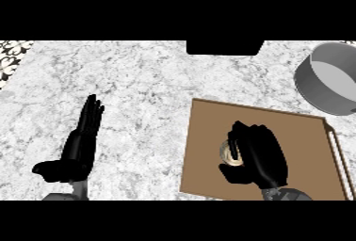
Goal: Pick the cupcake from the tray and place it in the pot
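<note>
Right hand (259, 157) curled round cupcake (229, 155)

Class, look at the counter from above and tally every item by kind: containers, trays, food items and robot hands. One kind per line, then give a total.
Pots: 1, grey pot at the upper right.
Trays: 1, brown tray.
Cupcakes: 1, cupcake on the tray.
Robot hands: 2, left robot hand resting open, right robot hand curled round the cupcake.
Total: 5
</note>
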Robot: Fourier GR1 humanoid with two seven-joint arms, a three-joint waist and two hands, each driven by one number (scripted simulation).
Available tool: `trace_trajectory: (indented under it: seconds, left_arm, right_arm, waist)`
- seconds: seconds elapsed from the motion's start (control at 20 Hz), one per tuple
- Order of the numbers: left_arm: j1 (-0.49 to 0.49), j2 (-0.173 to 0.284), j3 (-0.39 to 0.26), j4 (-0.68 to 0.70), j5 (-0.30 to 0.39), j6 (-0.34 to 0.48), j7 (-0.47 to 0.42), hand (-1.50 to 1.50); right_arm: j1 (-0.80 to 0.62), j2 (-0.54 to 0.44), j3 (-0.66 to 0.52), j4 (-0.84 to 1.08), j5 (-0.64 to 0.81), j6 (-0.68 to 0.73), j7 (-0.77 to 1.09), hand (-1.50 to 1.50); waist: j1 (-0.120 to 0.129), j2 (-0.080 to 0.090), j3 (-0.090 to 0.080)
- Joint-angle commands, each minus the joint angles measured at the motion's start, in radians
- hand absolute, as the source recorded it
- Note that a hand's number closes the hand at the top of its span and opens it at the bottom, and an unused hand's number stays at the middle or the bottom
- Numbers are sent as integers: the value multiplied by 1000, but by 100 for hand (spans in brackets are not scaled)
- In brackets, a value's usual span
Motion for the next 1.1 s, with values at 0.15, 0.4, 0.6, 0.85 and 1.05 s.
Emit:
trace_trajectory:
  seconds: [0.15,0.4,0.6,0.85,1.05]
  left_arm:
    - [11,6,7,-23,-17,4,44,0]
    - [12,7,40,-14,3,-19,14,0]
    - [-17,6,36,-50,-11,-4,73,0]
    - [-51,-36,48,86,-33,-4,-30,0]
    - [33,-10,48,-15,6,-59,7,0]
  right_arm:
    - [-106,1,-63,-141,11,14,-31,150]
    - [-108,6,-63,-303,132,132,120,150]
    - [-201,10,-198,-343,98,220,168,150]
    - [-147,-66,-372,-279,35,162,69,150]
    - [-141,-93,-471,-179,28,95,12,150]
  waist:
    - [-22,-2,4]
    - [-26,-3,3]
    - [-24,-3,3]
    - [-28,1,3]
    - [-20,0,4]
